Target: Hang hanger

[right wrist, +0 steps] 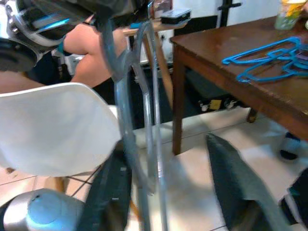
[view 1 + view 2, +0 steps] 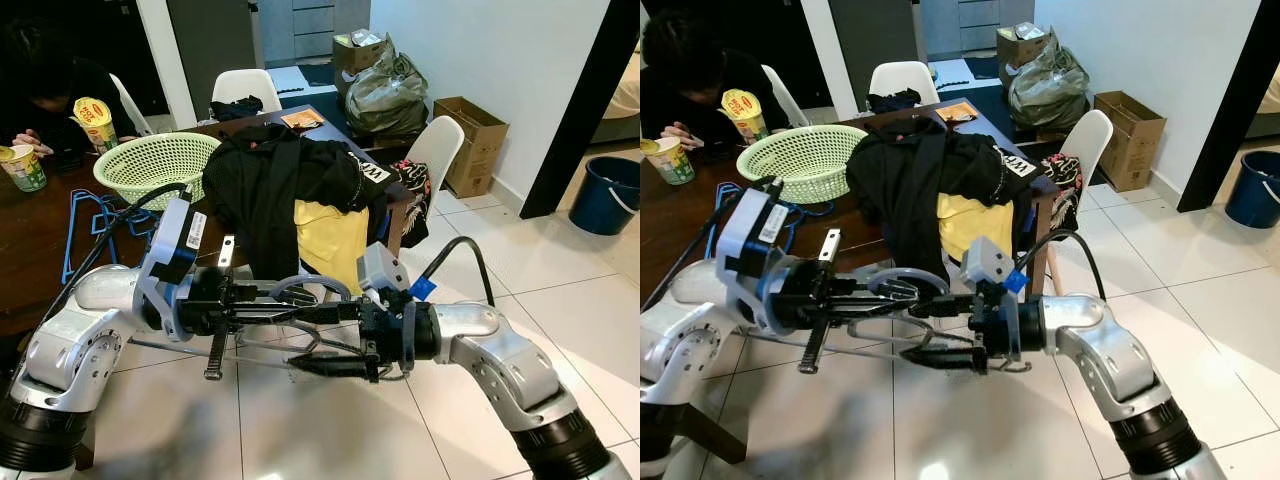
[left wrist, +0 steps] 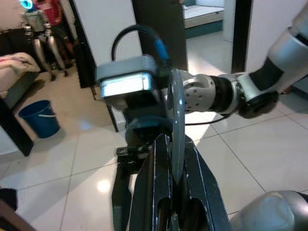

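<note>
Left eye view: both silver arms meet over the pale tiled floor (image 2: 560,300) in front of the dark wooden table (image 2: 40,240), holding a grey wire hanger (image 2: 310,289) between them. The left gripper (image 2: 294,299) has its black fingers clamped together on the hanger's hook. The right gripper (image 2: 310,366) points back toward the left arm, its fingers spread apart beside the hanger's wire.

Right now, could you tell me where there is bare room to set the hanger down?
The white floor tiles right of the table are mostly bare. The tabletop is crowded: green basket, blue hangers, clothes pile. A bare strip lies before the cup.
</note>
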`<state>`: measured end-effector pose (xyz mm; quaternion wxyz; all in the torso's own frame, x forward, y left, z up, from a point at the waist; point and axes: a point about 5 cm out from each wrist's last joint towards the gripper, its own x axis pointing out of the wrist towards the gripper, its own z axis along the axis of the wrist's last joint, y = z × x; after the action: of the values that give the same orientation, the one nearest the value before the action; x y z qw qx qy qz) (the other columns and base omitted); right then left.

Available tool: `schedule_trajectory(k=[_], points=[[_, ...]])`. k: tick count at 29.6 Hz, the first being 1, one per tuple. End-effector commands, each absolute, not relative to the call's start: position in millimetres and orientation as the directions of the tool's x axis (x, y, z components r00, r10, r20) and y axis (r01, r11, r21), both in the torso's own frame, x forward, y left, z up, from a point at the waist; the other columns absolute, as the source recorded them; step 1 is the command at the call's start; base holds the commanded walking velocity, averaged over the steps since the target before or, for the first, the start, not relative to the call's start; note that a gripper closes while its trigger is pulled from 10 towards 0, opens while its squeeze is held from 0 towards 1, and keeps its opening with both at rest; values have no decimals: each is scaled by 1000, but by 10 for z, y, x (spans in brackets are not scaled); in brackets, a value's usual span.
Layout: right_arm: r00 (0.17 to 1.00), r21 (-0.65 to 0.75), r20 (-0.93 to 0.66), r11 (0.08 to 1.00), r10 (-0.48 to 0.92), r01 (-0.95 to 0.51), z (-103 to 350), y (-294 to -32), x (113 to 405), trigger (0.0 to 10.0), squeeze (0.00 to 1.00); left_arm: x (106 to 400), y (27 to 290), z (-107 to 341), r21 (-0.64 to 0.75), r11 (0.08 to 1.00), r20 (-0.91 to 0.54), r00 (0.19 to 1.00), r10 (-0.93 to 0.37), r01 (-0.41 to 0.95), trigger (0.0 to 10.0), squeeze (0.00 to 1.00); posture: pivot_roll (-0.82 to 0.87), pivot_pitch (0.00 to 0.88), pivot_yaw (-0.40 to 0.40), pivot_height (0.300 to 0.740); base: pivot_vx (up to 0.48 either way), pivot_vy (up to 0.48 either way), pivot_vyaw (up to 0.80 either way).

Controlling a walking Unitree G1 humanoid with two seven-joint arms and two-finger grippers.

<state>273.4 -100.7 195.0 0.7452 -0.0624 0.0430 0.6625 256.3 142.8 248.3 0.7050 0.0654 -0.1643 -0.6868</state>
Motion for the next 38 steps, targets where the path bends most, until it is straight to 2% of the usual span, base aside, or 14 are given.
schedule_trajectory(k=[1,22,23,29,32,34,36,37,38], points=[[125,-34,-121,121,985,-992,1981,-1008,2744,0,0,2572,1462,2479,317,65,154,16,-988,946,10000,0,-33,0,75,740,0,0,0],[126,-42,-109,123,986,-992,2024,-1042,2758,0,0,2570,1438,2420,291,79,163,32,-986,953,10000,0,-30,0,74,740,0,0,0],[126,-43,-112,122,986,-992,2021,-1047,2761,0,0,2573,1431,2408,266,77,173,31,-984,961,10000,1000,-29,0,74,740,0,0,0],[138,-44,-119,133,983,-990,1997,-1055,2774,0,0,2600,1440,2358,199,99,206,57,-977,975,10000,1000,-29,0,76,740,0,0,0],[180,-48,-146,175,973,-983,1940,-1087,2818,0,0,2641,1506,2270,145,157,225,122,-967,977,10000,1000,-29,0,76,740,0,0,0],[180,-48,-146,175,973,-983,1940,-1087,2818,0,0,2641,1506,2270,145,157,225,122,-967,977,10000,1000,-29,0,76,740,0,0,0],[281,-80,-227,270,932,-960,1819,-1187,2932,0,0,2652,1616,2193,115,221,226,191,-955,969,10000,1000,-29,0,76,740,0,0,0],[281,-80,-227,270,932,-960,1819,-1187,2932,0,0,2652,1616,2193,115,221,226,191,-955,969,10000,1000,-29,0,76,740,0,0,0],[350,-101,-270,335,897,-937,1758,-1271,3012,0,0,2656,1703,2161,108,265,218,237,-947,958,10000,1000,-29,0,76,740,0,0,0]])
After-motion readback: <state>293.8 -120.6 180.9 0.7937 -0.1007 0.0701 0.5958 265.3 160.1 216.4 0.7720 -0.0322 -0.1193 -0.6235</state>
